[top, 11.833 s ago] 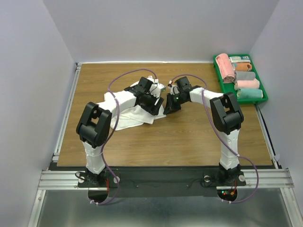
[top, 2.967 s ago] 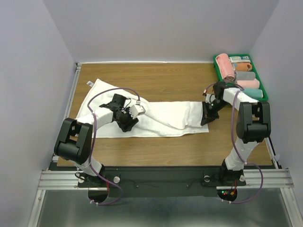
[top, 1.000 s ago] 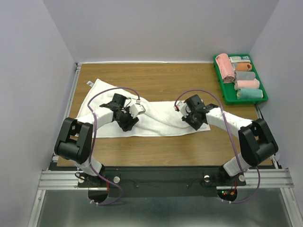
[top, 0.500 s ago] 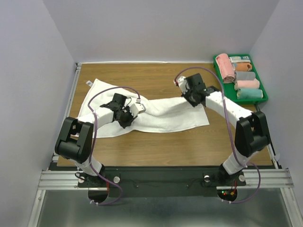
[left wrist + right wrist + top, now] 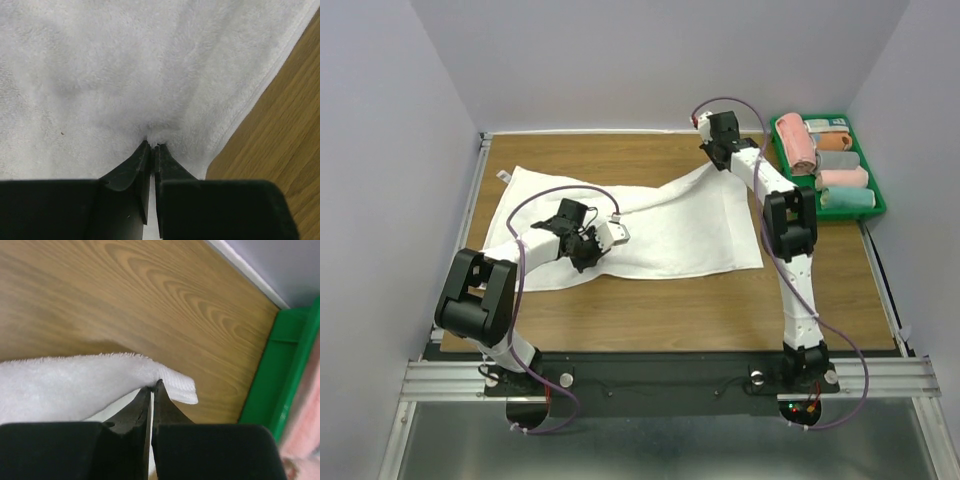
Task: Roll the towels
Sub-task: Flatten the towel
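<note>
Across the middle of the desk, the white towel lies mostly spread, with its far right corner raised toward the desk's far edge. Left end effector: closed on a pinch of pile close to a hem. Right end effector: closed on the raised corner, near the green tray of rolled towels. Risk: both grips look shallow. Opposing tension may pull the corner free, or the corner may snag on the tray rim.
</note>
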Controlling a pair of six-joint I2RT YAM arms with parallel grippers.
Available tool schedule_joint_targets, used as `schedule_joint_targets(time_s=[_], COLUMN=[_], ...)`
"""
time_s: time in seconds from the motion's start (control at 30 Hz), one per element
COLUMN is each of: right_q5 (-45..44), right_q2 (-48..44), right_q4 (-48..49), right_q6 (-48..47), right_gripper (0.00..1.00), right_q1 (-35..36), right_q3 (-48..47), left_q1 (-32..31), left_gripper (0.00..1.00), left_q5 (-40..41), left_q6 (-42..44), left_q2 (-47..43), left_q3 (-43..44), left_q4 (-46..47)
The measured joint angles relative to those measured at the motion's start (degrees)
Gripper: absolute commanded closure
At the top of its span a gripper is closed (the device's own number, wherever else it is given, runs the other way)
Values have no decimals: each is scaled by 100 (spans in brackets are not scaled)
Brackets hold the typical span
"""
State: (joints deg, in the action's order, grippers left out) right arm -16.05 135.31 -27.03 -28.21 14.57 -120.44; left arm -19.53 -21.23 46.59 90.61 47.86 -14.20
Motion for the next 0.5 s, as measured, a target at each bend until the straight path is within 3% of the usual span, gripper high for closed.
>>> schedule_joint_targets(time_s=[0.03,0.07,0.1,0.2,0.27,0.43,0.5], right_q5=[-52,-103,-131,-114,105,592,901], right_q2=[227,503,675,728,376,-1532,-2232], right_q4=[4,11,-7,-155,-345,-890,-1102], right_q6=[0,-4,44,109,197,315,376], right_gripper=[83,56,45,20,19,20,27], right_q1=[-11,-33,-61,-105,-140,-192,-190], right_q3=[-192,-369,-413,-378,-107,1355,1674], left_q1=[-2,-2,-2,-13,-13,52,142], left_gripper=[95,91,80,64,54,52,52], left_q5=[-4,-26,-59,-133,-223,-662,-870], left_q6=[48,109,184,271,240,-111,-304], left_q2=[-11,-20,-24,-37,-39,-166,-317], left_q3=[-15,-24,-22,20,101,446,782], left_q4=[0,-9,-33,-129,-411,-1390,-1705])
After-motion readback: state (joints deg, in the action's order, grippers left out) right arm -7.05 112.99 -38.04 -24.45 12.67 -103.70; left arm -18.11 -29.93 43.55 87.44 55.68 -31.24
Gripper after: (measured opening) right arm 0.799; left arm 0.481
